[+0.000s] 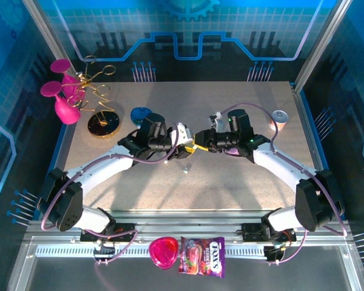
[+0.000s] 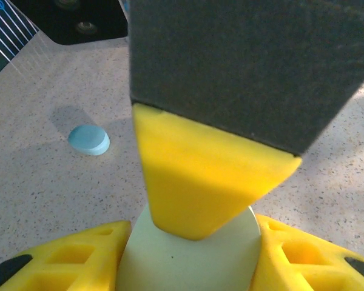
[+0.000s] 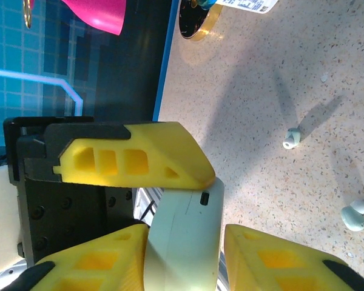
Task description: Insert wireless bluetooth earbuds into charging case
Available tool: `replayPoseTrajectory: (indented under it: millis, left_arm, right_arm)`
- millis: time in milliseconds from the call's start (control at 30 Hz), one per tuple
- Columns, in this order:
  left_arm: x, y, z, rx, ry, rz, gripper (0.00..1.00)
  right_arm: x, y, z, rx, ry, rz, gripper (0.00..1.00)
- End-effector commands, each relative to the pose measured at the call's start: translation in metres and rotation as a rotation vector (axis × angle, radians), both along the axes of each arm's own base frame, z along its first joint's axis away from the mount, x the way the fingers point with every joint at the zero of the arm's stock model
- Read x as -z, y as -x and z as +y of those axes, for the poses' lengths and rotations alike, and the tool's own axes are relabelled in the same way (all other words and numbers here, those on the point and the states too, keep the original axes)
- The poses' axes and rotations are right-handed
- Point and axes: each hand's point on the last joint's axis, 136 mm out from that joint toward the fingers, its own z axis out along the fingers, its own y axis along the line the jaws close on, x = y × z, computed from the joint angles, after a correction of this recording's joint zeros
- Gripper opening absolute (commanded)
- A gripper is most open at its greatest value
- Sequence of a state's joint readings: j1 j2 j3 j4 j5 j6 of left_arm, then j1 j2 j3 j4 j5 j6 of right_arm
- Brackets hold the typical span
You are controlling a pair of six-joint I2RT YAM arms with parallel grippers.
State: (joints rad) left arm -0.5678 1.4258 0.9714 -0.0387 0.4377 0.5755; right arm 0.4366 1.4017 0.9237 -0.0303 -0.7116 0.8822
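Risk: left gripper (image 2: 191, 254) clamps charging case (image 3: 188, 212); right gripper (image 3: 187, 251) pinches same case; opposing pull may twist it free, drop it; earbuds (image 3: 291, 138) lie loose near case, easily knocked.

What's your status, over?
Both shut on mint case: left tool, right tool. Two earbuds loose on table. Nothing blocking.

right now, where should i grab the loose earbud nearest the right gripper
Pinch the earbud across its rounded pale body, straight down from above: it lies low on the table, nothing beside it. The right gripper must first release the case.
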Motion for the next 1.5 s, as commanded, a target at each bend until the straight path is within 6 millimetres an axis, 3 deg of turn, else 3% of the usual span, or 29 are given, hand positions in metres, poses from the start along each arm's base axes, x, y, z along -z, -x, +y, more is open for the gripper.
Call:
replayPoseTrajectory:
  millis: [0, 133, 333, 500, 633, 667, 867, 1067, 1267, 1467]
  left_arm:
    - [-0.010, -0.007, -0.004, -0.013, 0.020, -0.037, 0.47]
    - [-0.011, -0.007, -0.005, -0.010, 0.022, -0.037, 0.47]
    - [-0.011, -0.003, -0.003, -0.005, 0.033, -0.045, 0.49]
    - [-0.019, 0.003, -0.002, 0.001, 0.098, -0.055, 0.63]
    - [-0.042, 0.003, 0.007, 0.001, 0.276, -0.067, 0.75]
    - [-0.050, 0.004, 0.010, 0.006, 0.334, -0.074, 0.75]
    - [-0.084, 0.016, 0.026, 0.059, 0.553, -0.153, 0.80]
    - [-0.106, 0.031, 0.035, 0.161, 0.699, -0.239, 0.75]
    - [-0.110, 0.041, 0.031, 0.251, 0.709, -0.256, 0.71]
    - [-0.114, 0.048, 0.028, 0.292, 0.707, -0.256, 0.74]
  right_arm:
    - [-0.006, 0.010, 0.006, -0.038, -0.003, -0.011, 0.37]
    - [-0.005, 0.011, 0.009, -0.050, -0.001, -0.012, 0.36]
    - [-0.009, 0.007, 0.005, -0.024, 0.000, -0.028, 0.21]
    - [-0.024, 0.007, -0.004, -0.009, -0.051, -0.048, 0.21]
    - [-0.047, 0.013, -0.010, -0.034, -0.140, -0.072, 0.21]
    - [-0.043, 0.019, -0.011, -0.046, -0.153, -0.054, 0.21]
    - [-0.069, 0.034, -0.016, -0.078, -0.298, -0.061, 0.21]
    - [-0.088, 0.041, -0.018, -0.077, -0.399, -0.064, 0.20]
    - [-0.105, 0.039, -0.015, -0.072, -0.489, -0.067, 0.19]
    - [-0.117, 0.036, -0.004, -0.088, -0.524, -0.078, 0.19]
